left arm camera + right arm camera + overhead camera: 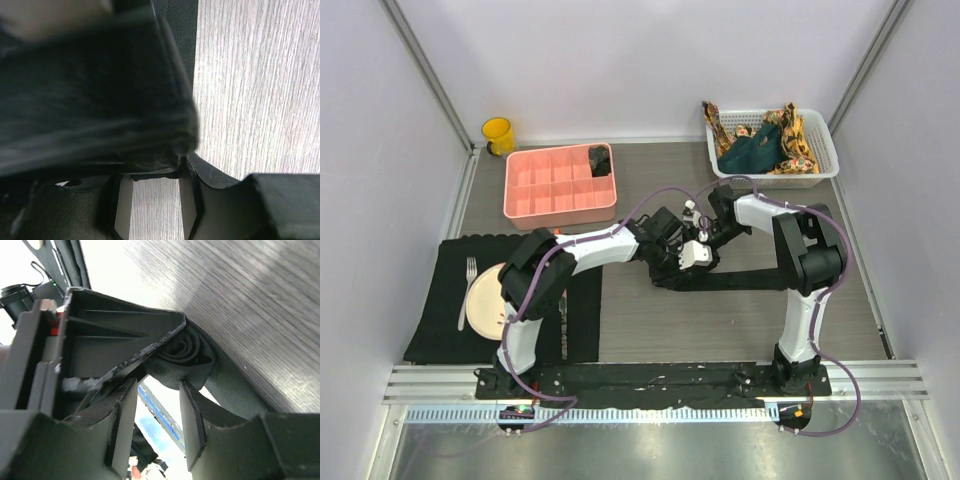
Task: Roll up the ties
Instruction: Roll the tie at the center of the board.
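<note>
While your right claw and left claw stand apart, coiled end of plain black fabric necktie sits just beyond right tips, tail trailing sideways.

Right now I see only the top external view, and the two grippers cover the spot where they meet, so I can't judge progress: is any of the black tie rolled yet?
Observer: Yes. The right wrist view shows the black tie wound into a spiral just past the right gripper fingertips.
Operator: Is that gripper clamped on the roll?
Observer: Its jaws stand apart, with light showing between them. The roll lies beyond the tips.
Operator: And the left one?
Observer: Bare table shows between the left gripper fingers, but a blurred black shape hides their tips, so I cannot tell whether it grips.
</note>
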You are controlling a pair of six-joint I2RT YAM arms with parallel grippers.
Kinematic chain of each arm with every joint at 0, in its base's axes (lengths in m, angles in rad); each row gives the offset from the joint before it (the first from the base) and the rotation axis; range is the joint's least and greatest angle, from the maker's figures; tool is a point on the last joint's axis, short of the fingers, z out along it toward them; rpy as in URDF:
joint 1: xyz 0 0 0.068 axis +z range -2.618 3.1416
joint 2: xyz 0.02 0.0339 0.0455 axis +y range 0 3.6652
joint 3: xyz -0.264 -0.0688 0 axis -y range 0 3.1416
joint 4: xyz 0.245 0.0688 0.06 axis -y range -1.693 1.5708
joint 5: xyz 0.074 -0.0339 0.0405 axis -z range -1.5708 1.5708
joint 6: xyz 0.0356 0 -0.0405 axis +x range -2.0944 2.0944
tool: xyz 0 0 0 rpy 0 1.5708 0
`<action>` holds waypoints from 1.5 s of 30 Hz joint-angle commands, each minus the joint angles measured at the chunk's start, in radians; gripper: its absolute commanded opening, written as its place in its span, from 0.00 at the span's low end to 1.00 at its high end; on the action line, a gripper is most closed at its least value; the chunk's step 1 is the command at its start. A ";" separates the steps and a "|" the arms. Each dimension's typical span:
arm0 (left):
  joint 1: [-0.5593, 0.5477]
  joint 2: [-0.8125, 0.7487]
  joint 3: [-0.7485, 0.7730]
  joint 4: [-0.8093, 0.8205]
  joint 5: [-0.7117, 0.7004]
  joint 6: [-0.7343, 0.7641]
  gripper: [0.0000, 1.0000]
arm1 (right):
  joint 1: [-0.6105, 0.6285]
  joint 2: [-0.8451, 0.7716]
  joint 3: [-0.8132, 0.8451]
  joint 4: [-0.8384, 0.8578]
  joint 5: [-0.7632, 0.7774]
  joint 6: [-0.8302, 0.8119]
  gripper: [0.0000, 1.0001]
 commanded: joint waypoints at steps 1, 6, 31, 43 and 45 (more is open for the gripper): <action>-0.001 0.058 -0.022 -0.041 -0.034 -0.010 0.27 | 0.013 0.025 -0.020 0.080 0.031 0.042 0.45; 0.000 0.055 -0.029 -0.040 -0.037 -0.013 0.28 | 0.018 0.071 -0.025 0.132 0.089 0.053 0.36; 0.074 -0.410 -0.379 0.584 0.056 -0.318 1.00 | -0.089 0.176 -0.053 0.002 0.122 -0.105 0.01; 0.039 -0.209 -0.311 0.543 0.228 0.010 0.92 | -0.090 0.226 -0.007 -0.067 0.073 -0.163 0.01; 0.028 -0.168 -0.286 0.509 0.219 0.032 0.88 | -0.091 0.226 0.001 -0.076 0.064 -0.168 0.01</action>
